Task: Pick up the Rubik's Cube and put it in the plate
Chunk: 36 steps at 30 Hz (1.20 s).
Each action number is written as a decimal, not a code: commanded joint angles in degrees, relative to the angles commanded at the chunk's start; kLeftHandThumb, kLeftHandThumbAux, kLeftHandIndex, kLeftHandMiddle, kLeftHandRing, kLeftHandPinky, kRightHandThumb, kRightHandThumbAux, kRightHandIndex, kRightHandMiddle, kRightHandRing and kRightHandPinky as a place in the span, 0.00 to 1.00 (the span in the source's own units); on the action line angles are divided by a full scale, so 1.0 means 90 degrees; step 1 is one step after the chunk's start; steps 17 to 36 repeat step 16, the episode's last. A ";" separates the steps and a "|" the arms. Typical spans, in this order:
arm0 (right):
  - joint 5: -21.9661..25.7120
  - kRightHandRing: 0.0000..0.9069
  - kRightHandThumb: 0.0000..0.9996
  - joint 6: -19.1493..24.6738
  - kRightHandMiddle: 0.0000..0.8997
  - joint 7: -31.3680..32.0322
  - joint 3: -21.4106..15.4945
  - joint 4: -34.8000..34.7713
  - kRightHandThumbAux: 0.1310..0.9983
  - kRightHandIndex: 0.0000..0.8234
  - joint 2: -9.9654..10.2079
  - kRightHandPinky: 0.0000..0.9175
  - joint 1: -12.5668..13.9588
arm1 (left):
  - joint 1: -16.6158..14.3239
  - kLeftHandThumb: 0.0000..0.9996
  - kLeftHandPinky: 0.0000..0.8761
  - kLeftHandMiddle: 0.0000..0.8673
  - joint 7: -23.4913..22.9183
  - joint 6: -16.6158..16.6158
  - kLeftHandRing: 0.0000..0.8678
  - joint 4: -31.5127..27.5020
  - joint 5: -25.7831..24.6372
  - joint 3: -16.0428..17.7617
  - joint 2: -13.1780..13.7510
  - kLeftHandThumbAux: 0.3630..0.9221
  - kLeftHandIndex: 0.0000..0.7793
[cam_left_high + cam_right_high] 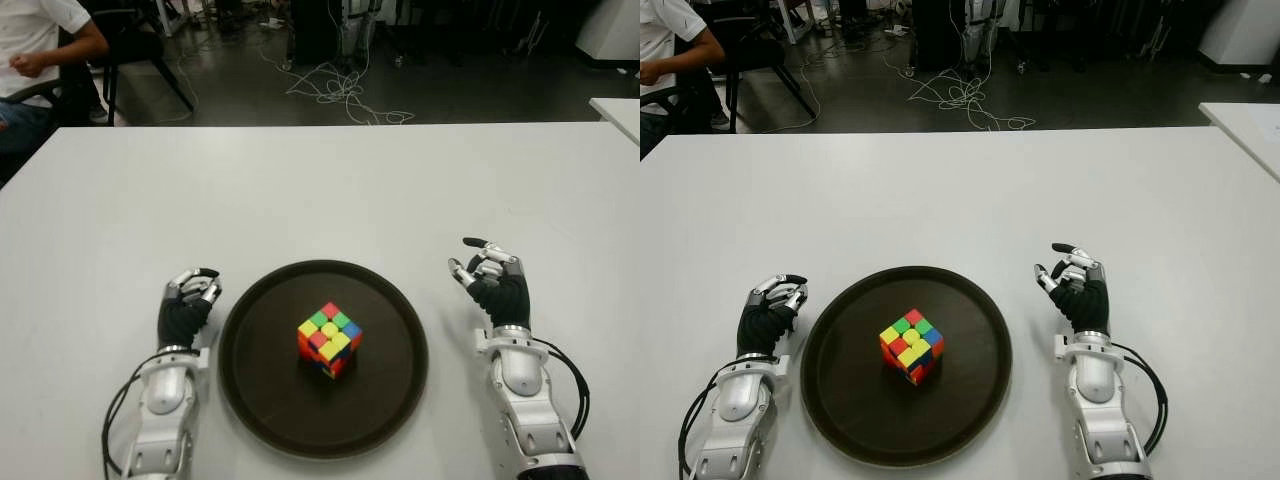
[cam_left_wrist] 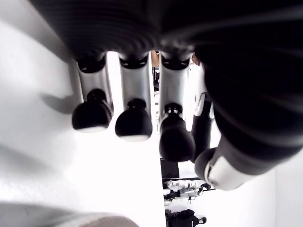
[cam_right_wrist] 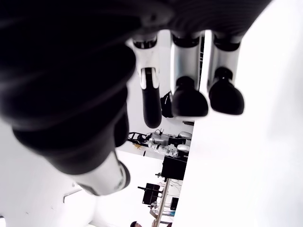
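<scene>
The Rubik's Cube (image 1: pixel 329 338), with red, green, yellow, blue and orange stickers, sits near the middle of the round dark brown plate (image 1: pixel 270 400) at the table's near edge. My left hand (image 1: pixel 186 305) shows just left of the plate, fingers loosely curled and holding nothing. My right hand (image 1: pixel 490 272) is just right of the plate, its fingers relaxed and slightly bent, also holding nothing. Both wrist views show only relaxed fingers (image 2: pixel 134 124) (image 3: pixel 189 101) over the white tabletop, with no cube between them.
The white table (image 1: pixel 330 190) stretches far ahead of the plate. A seated person (image 1: pixel 35 45) is beyond the far left corner, cables (image 1: pixel 335 85) lie on the floor behind, and another white table corner (image 1: pixel 620 112) shows at far right.
</scene>
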 joint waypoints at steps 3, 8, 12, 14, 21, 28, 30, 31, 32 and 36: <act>-0.0002 0.91 0.38 -0.0001 0.91 0.0011 0.0000 0.0004 0.82 0.87 -0.0004 0.89 -0.0022 | 0.0004 0.71 0.92 0.94 -0.0037 0.0021 0.95 -0.0011 0.0048 -0.0038 0.0053 0.61 0.57; -0.0065 0.91 0.37 0.0067 0.91 -0.0014 0.0023 -0.0024 0.83 0.88 -0.0019 0.89 -0.0027 | 0.0002 0.71 0.91 0.94 -0.0083 0.0051 0.95 -0.0018 0.0083 -0.0059 0.0089 0.61 0.57; -0.0163 0.91 0.36 0.0156 0.91 -0.0058 0.0043 -0.0055 0.83 0.88 -0.0030 0.89 -0.0031 | 0.0007 0.71 0.91 0.94 -0.0084 0.0085 0.95 -0.0046 0.0076 -0.0064 0.0091 0.61 0.57; -0.0246 0.91 0.36 0.0211 0.92 -0.0092 0.0062 -0.0078 0.83 0.89 -0.0045 0.89 -0.0034 | 0.0012 0.71 0.92 0.94 -0.0077 0.0095 0.95 -0.0061 0.0065 -0.0067 0.0087 0.61 0.57; -0.0293 0.91 0.36 0.0246 0.92 -0.0111 0.0072 -0.0096 0.83 0.90 -0.0049 0.89 -0.0036 | 0.0014 0.71 0.92 0.94 -0.0072 0.0101 0.95 -0.0068 0.0060 -0.0070 0.0086 0.61 0.57; -0.0293 0.91 0.36 0.0246 0.92 -0.0111 0.0072 -0.0096 0.83 0.90 -0.0049 0.89 -0.0036 | 0.0014 0.71 0.92 0.94 -0.0072 0.0101 0.95 -0.0068 0.0060 -0.0070 0.0086 0.61 0.57; -0.0293 0.91 0.36 0.0246 0.92 -0.0111 0.0072 -0.0096 0.83 0.90 -0.0049 0.89 -0.0036 | 0.0014 0.71 0.92 0.94 -0.0072 0.0101 0.95 -0.0068 0.0060 -0.0070 0.0086 0.61 0.57; -0.0293 0.91 0.36 0.0246 0.92 -0.0111 0.0072 -0.0096 0.83 0.90 -0.0049 0.89 -0.0036 | 0.0014 0.71 0.92 0.94 -0.0072 0.0101 0.95 -0.0068 0.0060 -0.0070 0.0086 0.61 0.57; -0.0293 0.91 0.36 0.0246 0.92 -0.0111 0.0072 -0.0096 0.83 0.90 -0.0049 0.89 -0.0036 | 0.0014 0.71 0.92 0.94 -0.0072 0.0101 0.95 -0.0068 0.0060 -0.0070 0.0086 0.61 0.57; -0.0293 0.91 0.36 0.0246 0.92 -0.0111 0.0072 -0.0096 0.83 0.90 -0.0049 0.89 -0.0036 | 0.0014 0.71 0.92 0.94 -0.0072 0.0101 0.95 -0.0068 0.0060 -0.0070 0.0086 0.61 0.57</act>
